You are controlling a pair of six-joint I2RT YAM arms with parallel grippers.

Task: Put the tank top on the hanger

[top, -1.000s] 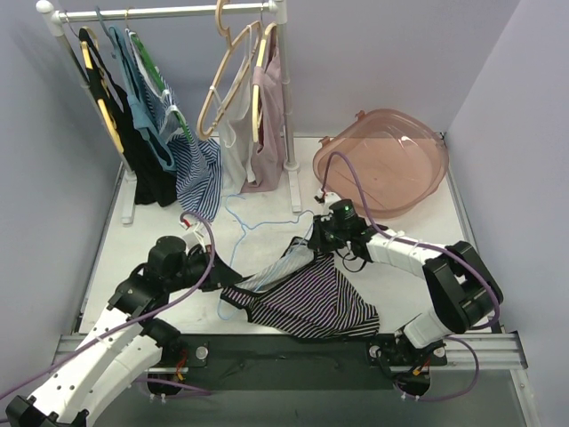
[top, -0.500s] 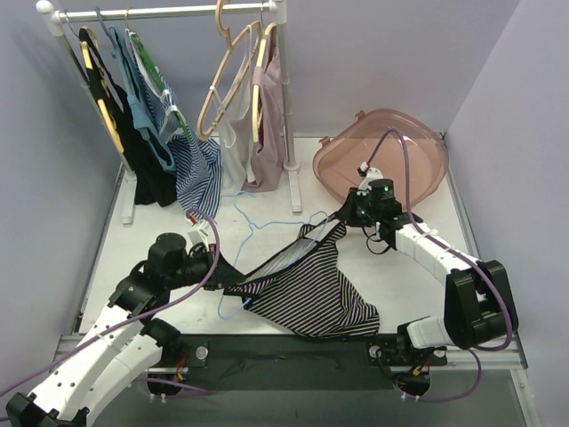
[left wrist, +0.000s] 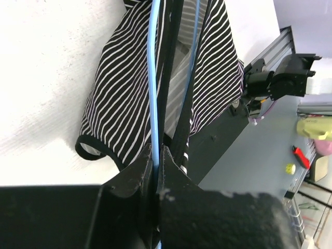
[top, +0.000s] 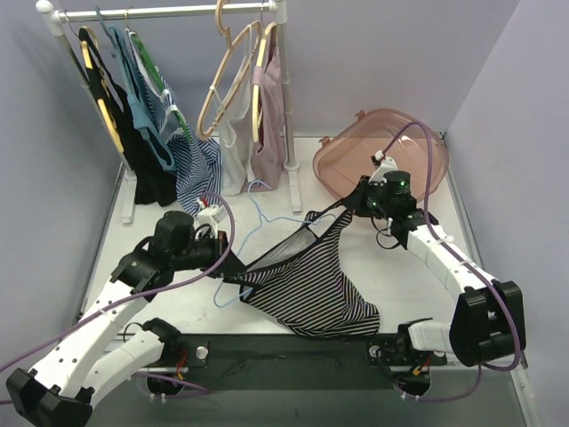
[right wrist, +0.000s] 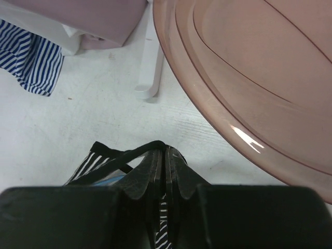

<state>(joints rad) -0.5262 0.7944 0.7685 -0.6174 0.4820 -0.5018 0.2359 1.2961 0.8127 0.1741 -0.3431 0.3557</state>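
The black-and-white striped tank top [top: 307, 285] hangs stretched between my two grippers above the table, its lower part draping toward the front rail. My right gripper [top: 348, 212] is shut on its black trim at the top and holds it up; the trim [right wrist: 136, 152] shows at the fingertips in the right wrist view. My left gripper [top: 233, 267] is shut on the pale-blue hanger [top: 267, 220], whose rod [left wrist: 152, 88] runs into the tank top [left wrist: 124, 93]. The hanger's hook end is held above the table behind.
A clothes rack [top: 178, 13] with several hung garments and tan wooden hangers [top: 227, 80] stands at the back left. A pink translucent tub [top: 391, 165] lies at the back right, close to my right gripper. The black front rail [top: 293, 351] runs under the tank top's hem.
My right gripper has lifted and pulled the tank top's trim back and to the right. My left gripper has risen slightly with the hanger, and the top is stretched further.
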